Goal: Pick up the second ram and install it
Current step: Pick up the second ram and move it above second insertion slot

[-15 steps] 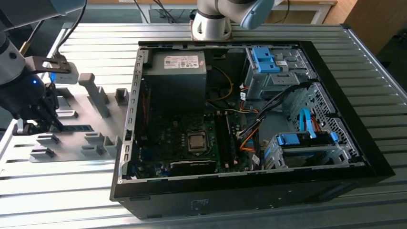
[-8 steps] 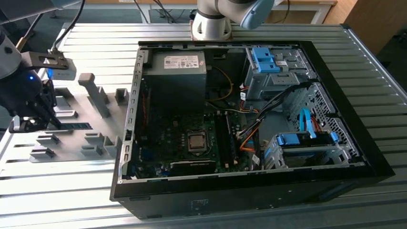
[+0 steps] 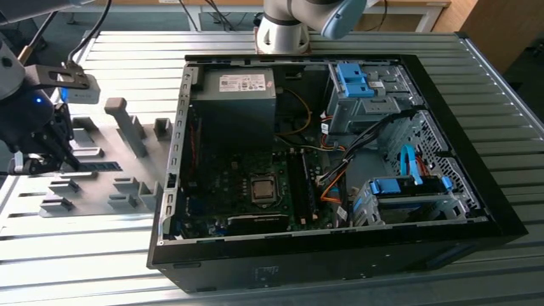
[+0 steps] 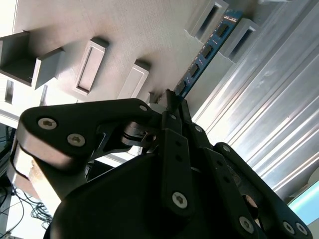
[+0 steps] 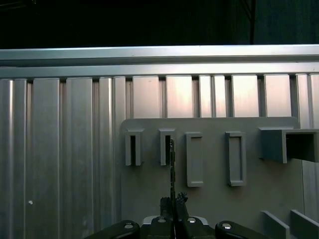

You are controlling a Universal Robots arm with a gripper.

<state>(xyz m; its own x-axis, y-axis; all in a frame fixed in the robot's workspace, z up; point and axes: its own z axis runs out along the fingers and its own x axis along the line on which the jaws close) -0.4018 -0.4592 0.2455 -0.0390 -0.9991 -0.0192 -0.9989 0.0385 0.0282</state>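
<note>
Gripper (image 4: 172,98) clamped on near end of ram (image 4: 205,54); its long axis points straight away from the fingertips, far end between grey blocks (image 4: 239,37).

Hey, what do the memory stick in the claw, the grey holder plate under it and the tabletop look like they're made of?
The second ram: glossy blue-green circuit board with dark chips, likely fibreglass laminate. The fixture plate: matte grey, finely textured, probably plastic, perhaps printed. The table: ribbed, shiny bare metal, apparently aluminium profile.
</note>
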